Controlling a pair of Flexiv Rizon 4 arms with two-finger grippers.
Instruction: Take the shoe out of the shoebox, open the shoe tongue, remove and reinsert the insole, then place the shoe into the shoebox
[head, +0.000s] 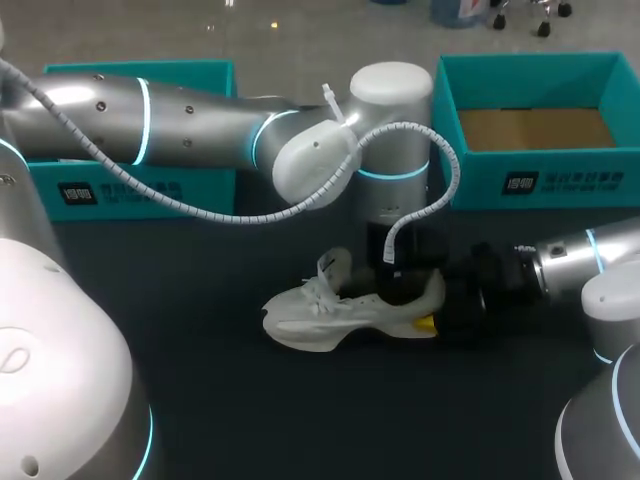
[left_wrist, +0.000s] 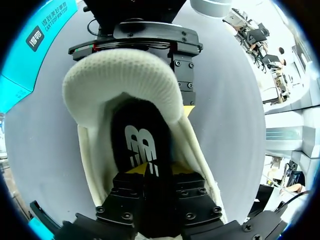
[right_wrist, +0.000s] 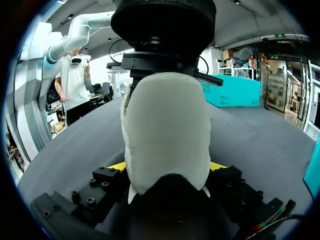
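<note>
Only left wrist view shows black insole (left_wrist: 142, 145) inside shoe (left_wrist: 125, 80).

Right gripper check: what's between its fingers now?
The shoe, heel end: the right gripper has a yellow tip against each side, seen in the right wrist view.

One white shoe (head: 340, 310) is counted, and one black insole (left_wrist: 140, 145) is seen inside it. Two teal boxes are counted on one dark table (head: 220, 400): the open box (head: 540, 182) (its brown floor showing) and the far box (head: 130, 190). Two arms are counted, the left arm (head: 150, 120) and the right arm (head: 590, 250). Two grippers are counted, the left gripper (left_wrist: 152, 171) and the right gripper (right_wrist: 167, 169).
</note>
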